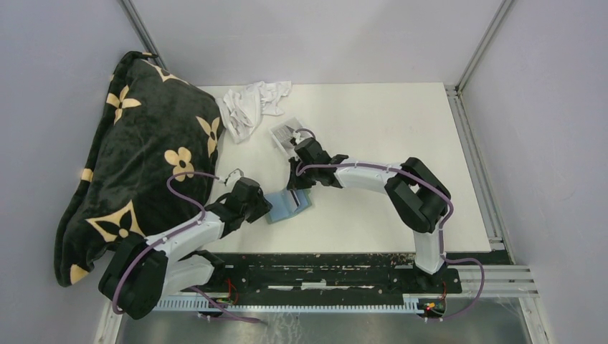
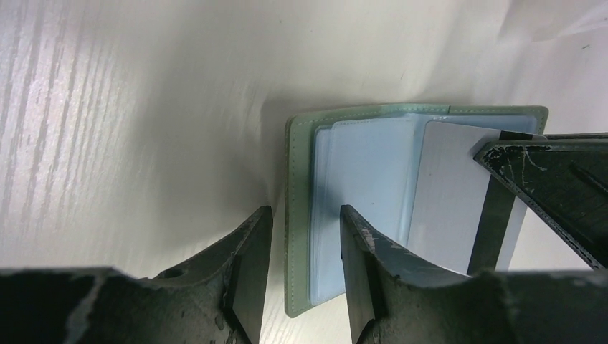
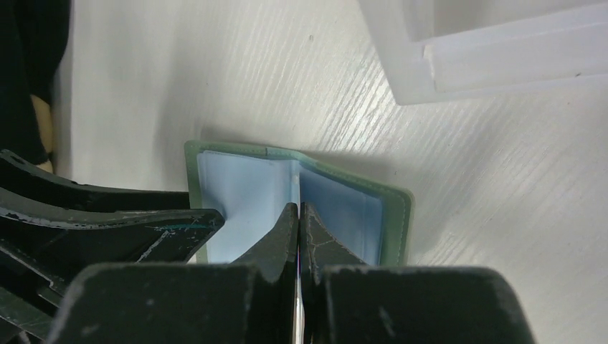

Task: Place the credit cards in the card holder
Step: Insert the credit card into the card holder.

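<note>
- Card holder (image 2: 358, 172): it lies open and flat on the white table (image 1: 387, 122), near the front, between the two grippers. The soft blue pockets face up, and the green edge runs around them.
- Credit card (image 2: 452, 201): it is white with a dark stripe and sits over the right half of the open holder (I cannot tell if its edge is in a pocket).
- Right gripper (image 3: 298, 215): its fingers are squeezed tight on the credit card, whose thin edge peeks out between them.
- Left gripper (image 2: 305, 215): its fingers are spread apart. The holder's left edge runs between them, with one finger over the table and one over the blue inside.
- Clear plastic tray (image 3: 487, 57): it sits just behind the holder.
- White cloth (image 1: 251, 104): it lies crumpled at the back of the table.
- Black blanket (image 1: 143, 158): it has gold flowers and is piled on the left.
</note>
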You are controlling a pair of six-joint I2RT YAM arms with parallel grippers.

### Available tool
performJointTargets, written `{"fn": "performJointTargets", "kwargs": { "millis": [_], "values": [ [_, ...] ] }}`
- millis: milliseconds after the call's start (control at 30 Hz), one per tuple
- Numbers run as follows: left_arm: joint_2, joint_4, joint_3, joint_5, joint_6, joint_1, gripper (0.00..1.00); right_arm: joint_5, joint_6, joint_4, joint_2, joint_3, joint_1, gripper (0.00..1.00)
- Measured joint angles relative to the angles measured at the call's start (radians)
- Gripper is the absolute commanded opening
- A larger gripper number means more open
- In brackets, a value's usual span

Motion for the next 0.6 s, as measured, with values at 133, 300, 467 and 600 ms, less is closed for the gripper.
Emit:
{"fn": "performJointTargets", "kwargs": {
  "millis": [133, 300, 467, 600],
  "values": [
    [0.032, 0.047, 0.002, 0.006, 0.0, 0.008, 0.46, -0.048, 0.035, 0.037, 0.007, -0.017, -0.026, 0.01],
    [0.06, 0.082, 0.008, 0.017, 0.0, 0.011, 0.44, -0.096, 0.078, 0.08, 0.011, -0.051, -0.047, 0.01],
    [0.069, 0.086, 0.01, 0.023, 0.001, 0.011, 0.39, -0.129, 0.13, 0.144, 0.018, -0.095, -0.05, 0.01],
    [0.069, 0.077, 0.011, 0.023, 0.001, 0.014, 0.35, -0.146, 0.167, 0.188, 0.018, -0.121, -0.061, 0.01]
  ]
}}
